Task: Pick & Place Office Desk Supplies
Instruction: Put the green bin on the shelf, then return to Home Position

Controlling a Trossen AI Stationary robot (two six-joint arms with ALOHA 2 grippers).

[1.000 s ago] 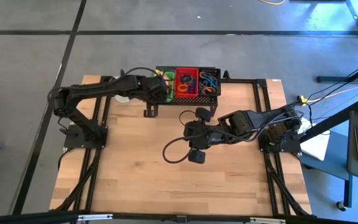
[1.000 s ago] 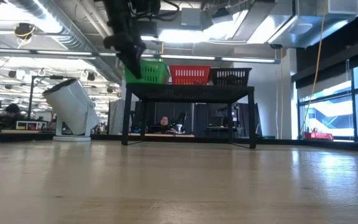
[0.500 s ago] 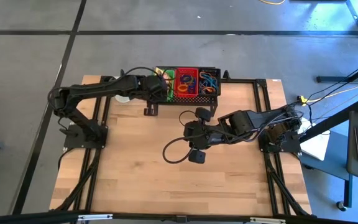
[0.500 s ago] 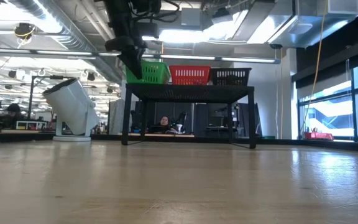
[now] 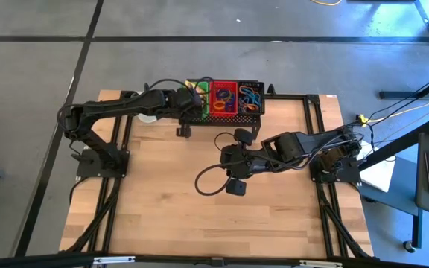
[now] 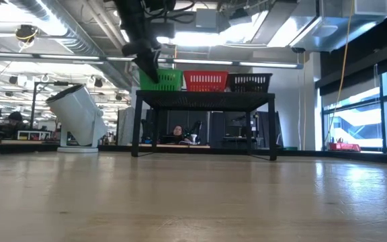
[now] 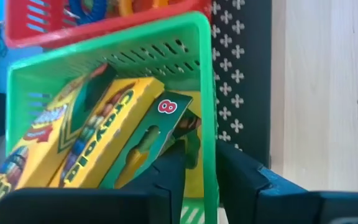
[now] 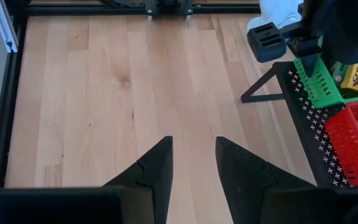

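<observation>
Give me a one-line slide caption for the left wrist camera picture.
Left gripper straddles the green basket wall, above yellow crayon boxes lying inside it.

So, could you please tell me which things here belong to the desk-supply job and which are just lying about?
Part of the job:
- crayon boxes in the green basket
- rubber bands
- red basket
- left claw

Just lying about:
- white tilted cylinder
- black mesh rack

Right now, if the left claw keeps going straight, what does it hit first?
Probably the green basket: the left claw straddles its wall, one finger inside by the crayon boxes. Depth is unclear.
</observation>
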